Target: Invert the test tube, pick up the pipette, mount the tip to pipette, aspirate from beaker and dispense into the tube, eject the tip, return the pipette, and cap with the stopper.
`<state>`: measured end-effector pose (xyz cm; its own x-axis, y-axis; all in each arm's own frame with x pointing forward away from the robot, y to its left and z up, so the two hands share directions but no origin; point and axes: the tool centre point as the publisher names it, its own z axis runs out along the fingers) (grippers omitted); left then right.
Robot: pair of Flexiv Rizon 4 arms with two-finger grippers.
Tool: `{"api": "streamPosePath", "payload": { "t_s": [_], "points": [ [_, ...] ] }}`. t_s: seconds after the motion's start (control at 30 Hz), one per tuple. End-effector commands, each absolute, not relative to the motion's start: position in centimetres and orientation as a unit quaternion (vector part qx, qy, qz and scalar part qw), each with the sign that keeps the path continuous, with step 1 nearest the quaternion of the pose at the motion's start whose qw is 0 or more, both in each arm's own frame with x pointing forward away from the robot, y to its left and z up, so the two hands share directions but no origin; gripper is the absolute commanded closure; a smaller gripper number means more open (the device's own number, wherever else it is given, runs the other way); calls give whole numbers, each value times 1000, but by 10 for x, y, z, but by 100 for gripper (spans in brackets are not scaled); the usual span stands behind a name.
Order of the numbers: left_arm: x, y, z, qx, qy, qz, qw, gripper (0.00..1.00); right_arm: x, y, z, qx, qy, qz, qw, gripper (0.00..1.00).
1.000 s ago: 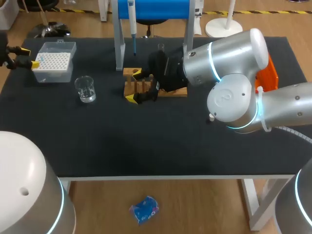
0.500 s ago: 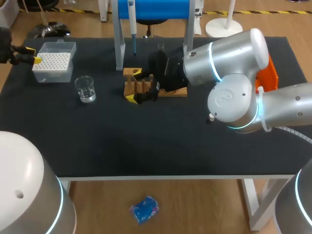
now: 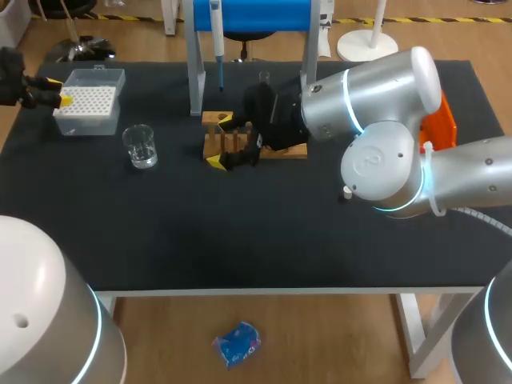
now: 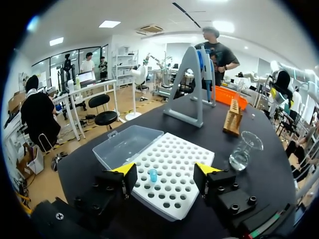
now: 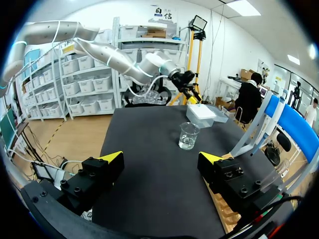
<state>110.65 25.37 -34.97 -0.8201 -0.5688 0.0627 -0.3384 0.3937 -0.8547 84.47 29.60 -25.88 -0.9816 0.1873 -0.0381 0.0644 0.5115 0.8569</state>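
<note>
In the head view, the left gripper [image 3: 54,91] is being held at the table's far left edge, just beside the tip box [image 3: 88,102]. It is being cut off there, so its spread is hard to judge. The right gripper [image 3: 221,142] is being held with its fingers spread at the wooden rack [image 3: 214,120], most of which is being hidden by the black wrist. The beaker [image 3: 141,146] is being seen left of the rack. The pipette [image 3: 216,32] is being carried by the blue stand [image 3: 248,14] on the far side. The test tube cannot be made out with certainty.

In the left wrist view, that gripper's fingers are being held wide apart, nothing pinched, over the tip box's near edge. A single blue tip [image 4: 153,175] is being shown in the box. The beaker and rack are being seen beyond it.

In the right wrist view, the fingers are likewise being held apart, with only bare table [image 5: 144,164] between them. The beaker is being seen ahead, and the tip box beyond it. The rack is being largely cut off beside one finger.
</note>
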Motion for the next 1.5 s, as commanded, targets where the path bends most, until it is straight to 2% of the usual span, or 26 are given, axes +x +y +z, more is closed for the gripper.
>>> {"api": "streamPosePath", "payload": {
  "t_s": [0.03, 0.07, 0.13, 0.27, 0.37, 0.47, 0.53, 0.97, 1.27, 1.5],
  "points": [
    [1114, 256, -356, -268, 826, -482, 117, 31, 845, 296, -258, 72, 868, 488, 63, 0],
    [1115, 256, -356, -267, 825, -483, 118, 33, 845, 296, -258, 72, 868, 488, 63, 0],
    [1116, 255, -356, -264, 826, -483, 119, 42, 845, 296, -258, 72, 868, 488, 63, 0],
    [1118, 254, -357, -260, 827, -485, 120, 44, 845, 296, -258, 72, 868, 488, 63, 0],
    [1119, 254, -356, -257, 827, -485, 121, 51, 845, 296, -258, 72, 868, 488, 63, 0],
    [1119, 254, -356, -257, 827, -486, 121, 53, 845, 296, -258, 72, 868, 488, 63, 0],
    [1119, 254, -357, -255, 827, -487, 119, 60, 845, 296, -258, 72, 868, 488, 63, 0],
    [1118, 249, -360, -248, 827, -491, 115, 60, 845, 296, -258, 72, 868, 488, 63, 0],
    [1118, 249, -362, -249, 828, -490, 113, 70, 845, 296, -258, 72, 868, 488, 63, 0],
    [1118, 251, -363, -251, 829, -488, 112, 71, 845, 296, -258, 72, 868, 488, 63, 0]
  ]
}}
